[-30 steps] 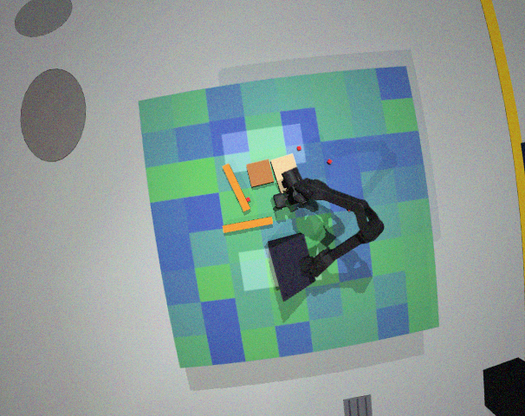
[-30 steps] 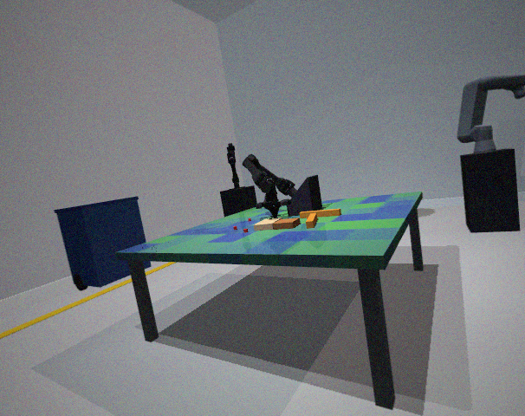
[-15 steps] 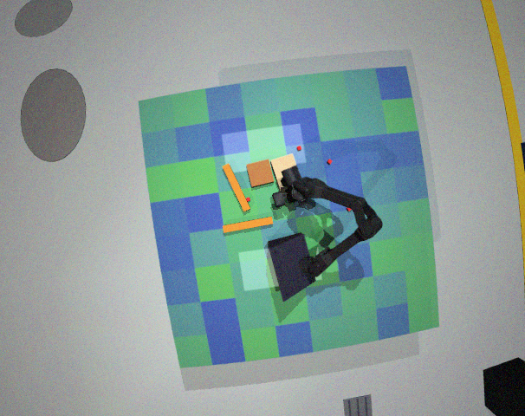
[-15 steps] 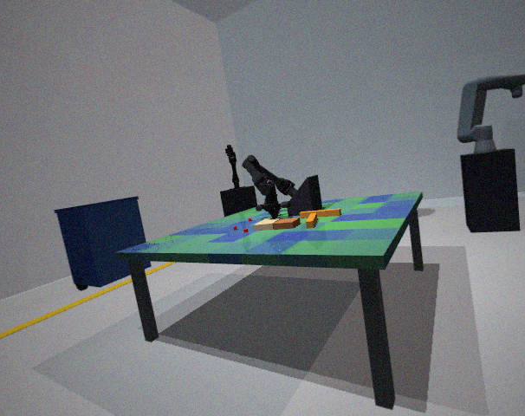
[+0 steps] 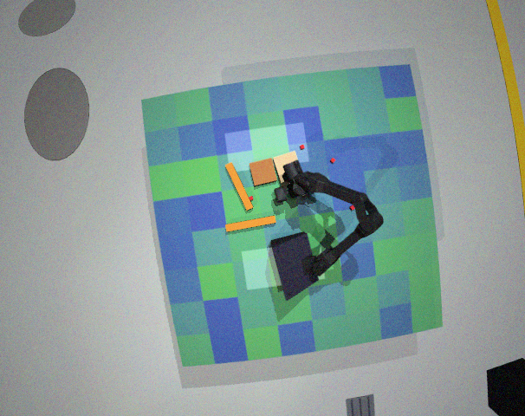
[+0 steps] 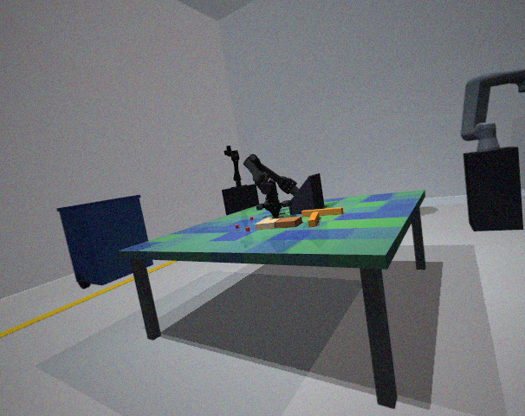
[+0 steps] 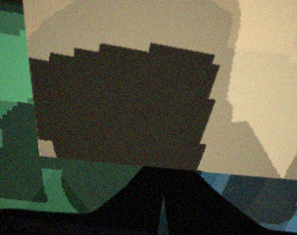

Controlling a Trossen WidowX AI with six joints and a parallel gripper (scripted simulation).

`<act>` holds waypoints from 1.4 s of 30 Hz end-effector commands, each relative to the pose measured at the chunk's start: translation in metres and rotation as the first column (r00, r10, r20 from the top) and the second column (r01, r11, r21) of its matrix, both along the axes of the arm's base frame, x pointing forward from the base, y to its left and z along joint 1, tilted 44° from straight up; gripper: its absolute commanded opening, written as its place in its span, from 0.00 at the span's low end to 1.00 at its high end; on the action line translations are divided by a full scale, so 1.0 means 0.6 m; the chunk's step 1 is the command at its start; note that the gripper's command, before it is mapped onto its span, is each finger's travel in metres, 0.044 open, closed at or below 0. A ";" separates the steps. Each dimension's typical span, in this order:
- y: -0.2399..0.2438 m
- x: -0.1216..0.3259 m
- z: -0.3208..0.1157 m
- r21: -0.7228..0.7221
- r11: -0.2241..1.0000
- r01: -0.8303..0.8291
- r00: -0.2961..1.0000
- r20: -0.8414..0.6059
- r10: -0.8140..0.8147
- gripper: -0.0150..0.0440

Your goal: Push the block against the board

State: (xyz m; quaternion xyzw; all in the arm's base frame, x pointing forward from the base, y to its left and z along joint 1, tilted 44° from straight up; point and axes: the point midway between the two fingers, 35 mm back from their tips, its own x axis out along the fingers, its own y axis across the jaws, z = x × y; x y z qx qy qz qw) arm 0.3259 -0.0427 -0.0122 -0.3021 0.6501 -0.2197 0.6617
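The square block is orange-brown and lies flat. The pale tan board lies flat along the block's right side in the top view. Their facing sides look touching or nearly so, with perhaps a thin gap toward the robot; their far edges look roughly even, but I cannot tell exactly. My gripper is shut and empty, pointing down at the board's near end. The arm hides that end in the top view, and contact is unclear. The wrist view shows a dark shadow on the board.
Two orange bars lie left of and nearer the base than the block. Small red cubes are scattered around. Another red cube lies by one bar. A dark slanted panel stands beside the arm's base.
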 end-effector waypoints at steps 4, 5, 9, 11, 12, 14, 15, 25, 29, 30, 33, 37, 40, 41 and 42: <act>-0.001 -0.002 0.001 0.000 1.000 0.000 1.000 0.010 0.000 0.25; -0.002 -0.005 0.001 0.000 1.000 0.000 1.000 0.010 0.000 0.25; -0.003 -0.015 0.001 0.000 1.000 0.000 1.000 0.010 0.000 0.25; -0.003 -0.020 0.001 0.000 1.000 0.000 1.000 0.010 0.000 0.25; -0.003 -0.023 0.001 0.000 1.000 0.000 1.000 0.010 0.000 0.25; -0.004 -0.028 0.001 0.000 1.000 0.000 1.000 0.009 0.000 0.25; -0.004 -0.031 0.001 0.000 1.000 0.000 1.000 0.009 0.000 0.25; -0.007 -0.058 0.001 -0.001 1.000 0.000 1.000 0.008 0.000 0.25; -0.008 -0.069 0.001 -0.001 1.000 0.000 1.000 0.008 0.000 0.25; -0.009 -0.072 0.001 -0.001 1.000 0.000 1.000 0.008 0.000 0.25; -0.010 -0.080 0.000 -0.001 1.000 0.000 1.000 0.008 0.000 0.25; -0.005 -0.072 0.006 0.001 1.000 -0.002 1.000 0.009 0.002 0.25; 0.040 -0.076 0.053 0.002 1.000 0.000 1.000 0.008 0.000 0.25; 0.050 -0.078 0.064 0.001 1.000 0.001 1.000 0.008 -0.001 0.25; 0.054 -0.079 0.068 0.001 1.000 0.001 1.000 0.008 -0.001 0.25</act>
